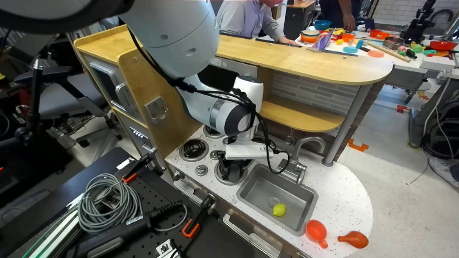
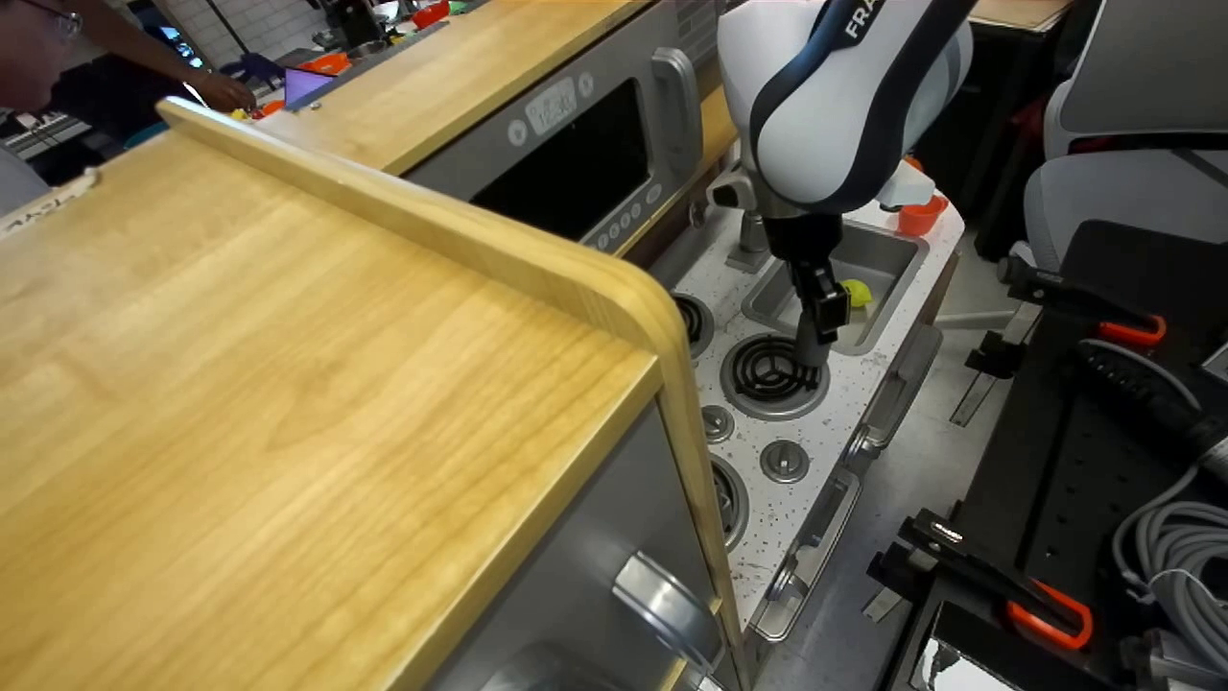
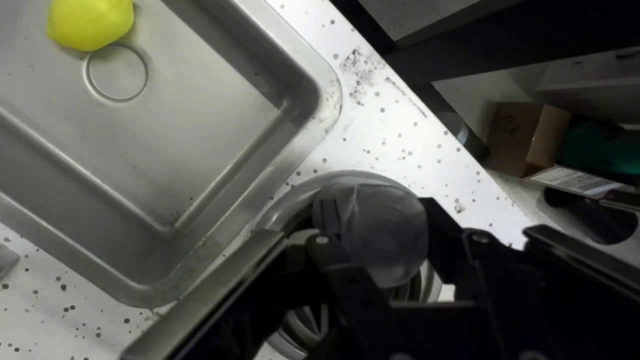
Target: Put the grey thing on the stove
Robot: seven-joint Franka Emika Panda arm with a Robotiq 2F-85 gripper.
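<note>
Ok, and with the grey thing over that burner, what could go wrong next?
It might land badly: in an exterior view, the grey thing looks off-centre over the stove burner, close to its rim. If it tips, it could slide off, perhaps even into the sink right beside it.

It might also wobble or roll when the tool lets go, because it looks rounded and the burner is a coil with gaps.
</note>
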